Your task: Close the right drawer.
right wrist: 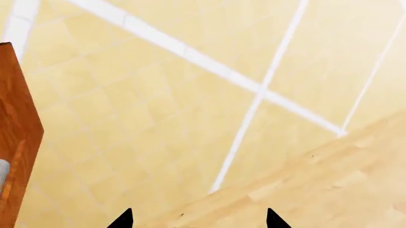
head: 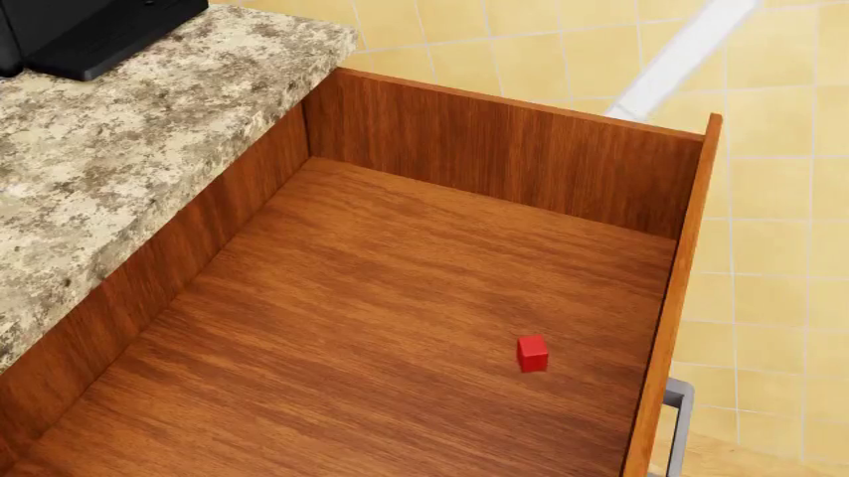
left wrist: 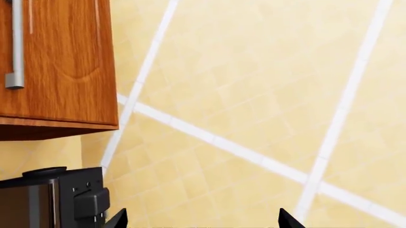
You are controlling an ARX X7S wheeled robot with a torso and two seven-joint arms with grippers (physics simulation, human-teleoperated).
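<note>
— So, where does the right drawer [head: 398,298] sit?

— Pulled well out from under the speckled stone counter [head: 119,149], wide open to the head camera. Its reddish wood bottom is bare except for a small red cube [head: 532,353] near the front panel. The grey bar handle [head: 677,422] pokes out on the far side of that panel, over the floor.

— And the room?

— Pale yellow tiled wall [head: 782,199] with white lines crossing it; a strip of lighter wood flooring [right wrist: 330,185] shows in the right wrist view. A black appliance [head: 93,30] stands on the counter's far corner.

— The hands?

— Left gripper [left wrist: 203,221]: only two dark fingertips show, spread wide, holding nothing, facing a tiled wall near a wooden cabinet door [left wrist: 63,61] with a metal handle [left wrist: 16,45]. Right gripper [right wrist: 198,219]: also spread apart, over bare floor, beside a wooden edge.
</note>
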